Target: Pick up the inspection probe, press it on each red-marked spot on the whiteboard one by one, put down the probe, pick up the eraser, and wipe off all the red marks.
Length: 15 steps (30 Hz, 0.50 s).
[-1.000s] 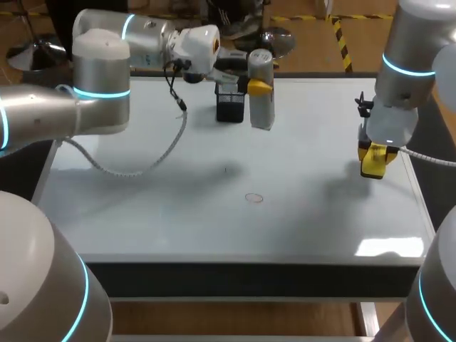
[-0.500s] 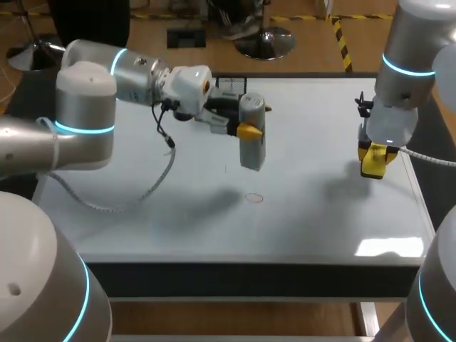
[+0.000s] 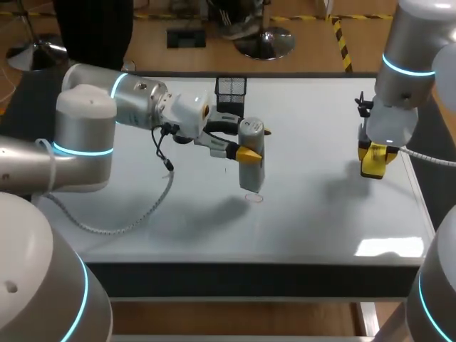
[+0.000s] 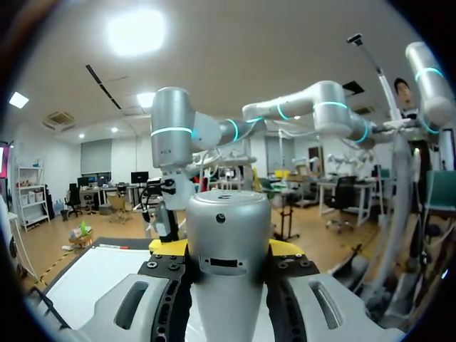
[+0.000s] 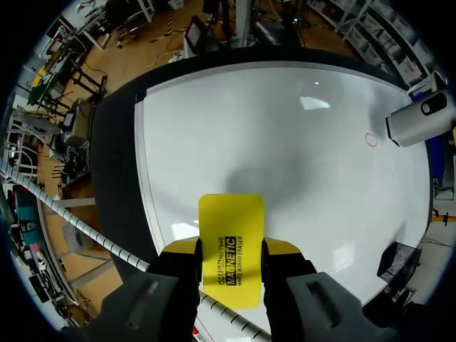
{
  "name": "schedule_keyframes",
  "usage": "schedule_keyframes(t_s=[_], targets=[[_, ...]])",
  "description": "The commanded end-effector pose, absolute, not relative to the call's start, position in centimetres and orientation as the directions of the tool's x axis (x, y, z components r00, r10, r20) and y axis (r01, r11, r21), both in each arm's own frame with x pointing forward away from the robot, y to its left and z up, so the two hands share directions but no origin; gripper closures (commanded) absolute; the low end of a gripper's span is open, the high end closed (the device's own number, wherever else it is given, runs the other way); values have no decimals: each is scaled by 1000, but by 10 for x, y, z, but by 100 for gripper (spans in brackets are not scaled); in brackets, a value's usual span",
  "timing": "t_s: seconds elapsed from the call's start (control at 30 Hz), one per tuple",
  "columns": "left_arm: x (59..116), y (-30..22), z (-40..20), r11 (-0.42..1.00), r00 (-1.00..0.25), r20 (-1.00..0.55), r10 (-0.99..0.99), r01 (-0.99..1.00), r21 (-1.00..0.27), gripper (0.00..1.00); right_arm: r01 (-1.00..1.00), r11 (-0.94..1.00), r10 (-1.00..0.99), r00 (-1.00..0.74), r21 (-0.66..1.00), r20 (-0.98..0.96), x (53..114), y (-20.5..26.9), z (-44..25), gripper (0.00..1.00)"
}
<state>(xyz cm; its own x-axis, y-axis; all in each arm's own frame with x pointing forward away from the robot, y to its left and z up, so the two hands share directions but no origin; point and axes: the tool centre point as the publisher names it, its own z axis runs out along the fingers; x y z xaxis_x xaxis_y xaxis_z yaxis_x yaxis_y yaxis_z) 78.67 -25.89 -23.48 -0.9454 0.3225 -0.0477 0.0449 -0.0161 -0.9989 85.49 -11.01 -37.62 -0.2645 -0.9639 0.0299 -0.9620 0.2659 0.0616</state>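
Clamping the probe [image 3: 252, 167], the left gripper [image 3: 250, 147] hangs by a red mark [image 3: 254, 198]; the right gripper [image 5: 231, 251] pinches the black-lettered eraser [image 5: 231, 224].

A black mesh holder [image 3: 230, 87] stands upright at the far edge of the table [image 3: 249, 274], about midway along it, well apart from anything else on the surface. Whether it holds anything cannot be made out from the head view. In the right wrist view the same holder appears as a dark mesh box near the table's dark border.
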Motion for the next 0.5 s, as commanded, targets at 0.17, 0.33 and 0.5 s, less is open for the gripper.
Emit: schedule_keyframes(t_s=[0.17,0.33,0.5], targets=[[790,-266,-251,-20,-936,-48,348,44,-999,100,-963,264,-964,-262,61,32,856,-111,-376,100],[791,-269,-261,-15,-934,-37,355,35,-999,100,-963,264,-964,-262,61,32,856,-111,-376,100],[791,-269,-272,-4,-929,-30,369,31,-1000,100,-963,264,-964,-262,61,32,856,-111,-376,100]])
